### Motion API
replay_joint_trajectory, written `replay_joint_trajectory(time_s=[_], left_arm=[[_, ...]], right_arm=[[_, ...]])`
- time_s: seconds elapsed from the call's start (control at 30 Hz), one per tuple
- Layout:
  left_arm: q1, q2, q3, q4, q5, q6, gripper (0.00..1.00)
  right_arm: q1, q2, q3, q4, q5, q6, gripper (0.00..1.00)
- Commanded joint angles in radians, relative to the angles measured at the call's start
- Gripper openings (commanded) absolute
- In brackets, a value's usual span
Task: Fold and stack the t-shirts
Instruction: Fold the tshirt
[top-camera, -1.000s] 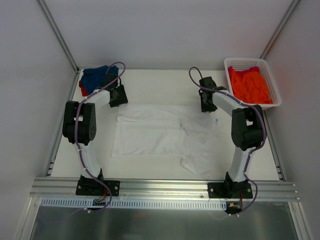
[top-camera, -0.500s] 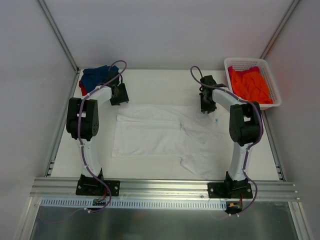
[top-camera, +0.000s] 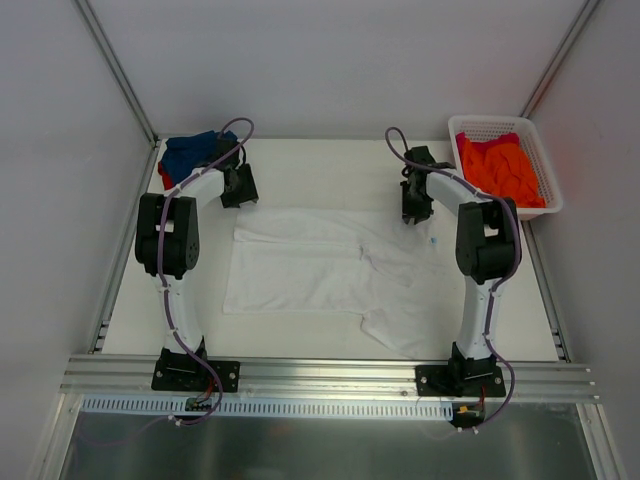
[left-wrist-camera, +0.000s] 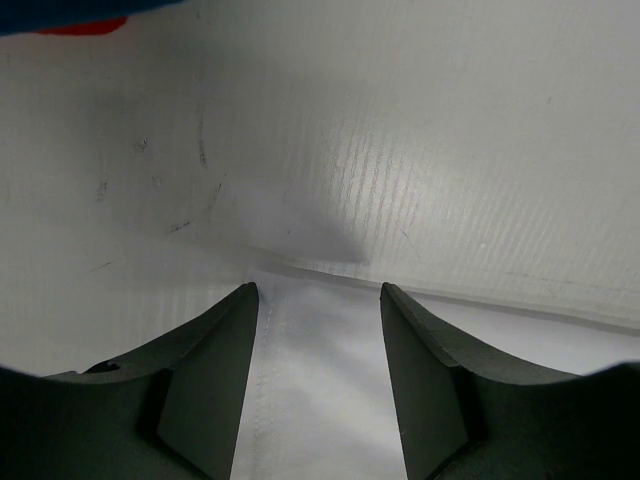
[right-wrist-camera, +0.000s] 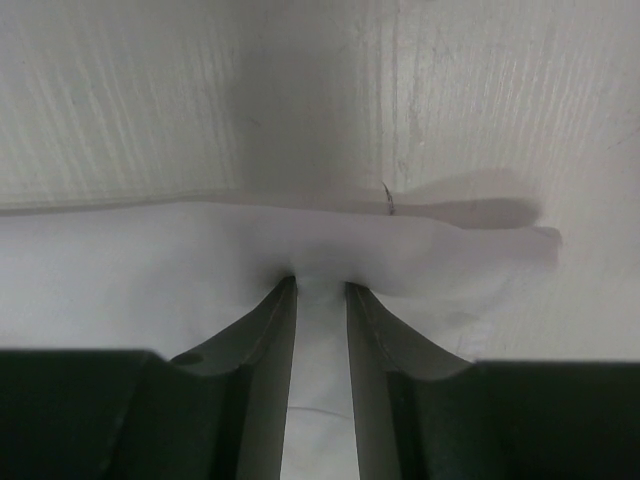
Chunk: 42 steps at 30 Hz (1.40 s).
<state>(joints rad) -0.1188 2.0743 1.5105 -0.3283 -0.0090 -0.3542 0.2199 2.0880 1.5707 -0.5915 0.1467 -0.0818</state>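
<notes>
A large white t-shirt (top-camera: 320, 265) lies spread flat in the middle of the table. My left gripper (top-camera: 238, 190) is at its far left corner. In the left wrist view it (left-wrist-camera: 318, 292) stands open, with the stitched hem of the white t-shirt (left-wrist-camera: 320, 390) lying flat between the fingers. My right gripper (top-camera: 413, 208) is at the shirt's far right edge. There its jaws (right-wrist-camera: 320, 285) stand narrowly open, tips pressed into the white cloth (right-wrist-camera: 150, 270), which puckers around them. A blue t-shirt (top-camera: 190, 152) lies on a red one (top-camera: 163, 180) at the far left corner. An orange t-shirt (top-camera: 500, 170) fills the basket.
The white lattice basket (top-camera: 500, 122) stands at the far right corner, close to my right arm. The blue and red pile sits just behind my left gripper. Bare white table (top-camera: 320, 170) lies beyond the shirt, and grey walls close in both sides.
Both arms have stretched a little farther toward the back of the table, elbows moving away from the bases. The white t-shirt has not shifted and the jaws have kept their widths.
</notes>
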Motion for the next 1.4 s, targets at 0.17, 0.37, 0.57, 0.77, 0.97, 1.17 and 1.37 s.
replay_joint_trajectory(time_s=[0.17, 0.37, 0.57, 0.77, 0.97, 1.17, 1.37], left_arm=[[-0.004, 0.009, 0.051, -0.023, 0.006, 0.015, 0.53], [-0.001, 0.029, 0.074, -0.026, 0.03, 0.012, 0.53], [0.001, 0.069, 0.123, -0.035, 0.043, 0.011, 0.53], [0.007, 0.116, 0.194, -0.048, 0.049, 0.014, 0.54], [0.011, 0.153, 0.261, -0.061, 0.053, 0.018, 0.54], [0.015, 0.185, 0.324, -0.069, 0.06, 0.017, 0.55], [0.016, 0.158, 0.326, -0.071, 0.057, 0.021, 0.55]], right_arm=[[-0.016, 0.069, 0.1, -0.082, -0.085, 0.016, 0.32], [-0.03, 0.115, 0.17, -0.136, -0.094, 0.017, 0.34], [-0.044, 0.152, 0.23, -0.169, -0.128, 0.024, 0.34], [-0.057, 0.187, 0.298, -0.186, -0.136, 0.027, 0.34], [-0.071, 0.214, 0.367, -0.2, -0.173, 0.033, 0.34], [-0.082, 0.247, 0.422, -0.212, -0.182, 0.042, 0.34], [-0.085, 0.244, 0.453, -0.209, -0.18, 0.04, 0.34]])
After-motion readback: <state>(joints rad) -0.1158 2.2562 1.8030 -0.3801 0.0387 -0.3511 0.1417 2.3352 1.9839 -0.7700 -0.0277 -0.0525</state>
